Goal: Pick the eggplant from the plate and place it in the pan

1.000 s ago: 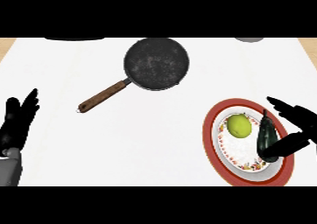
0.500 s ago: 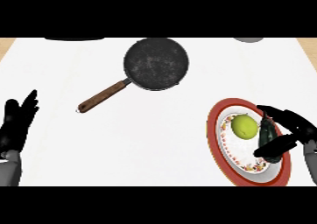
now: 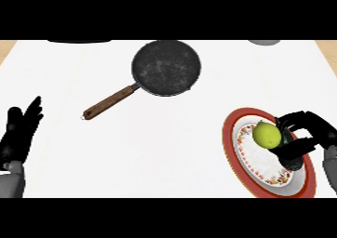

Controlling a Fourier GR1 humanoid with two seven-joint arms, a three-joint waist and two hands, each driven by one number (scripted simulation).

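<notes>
— Right hand (image 3: 314, 132)?
— Curled round the eggplant (image 3: 289, 148), dark and mostly hidden, on the red-rimmed plate (image 3: 234, 139) at four o'clock, beside a yellow-green lemon (image 3: 266, 135).
— The pan (image 3: 165, 68)?
— At twelve o'clock, holding nothing, wooden handle toward eight.
— Left hand (image 3: 18, 135)?
— Open, fingers up, at eight o'clock.
</notes>
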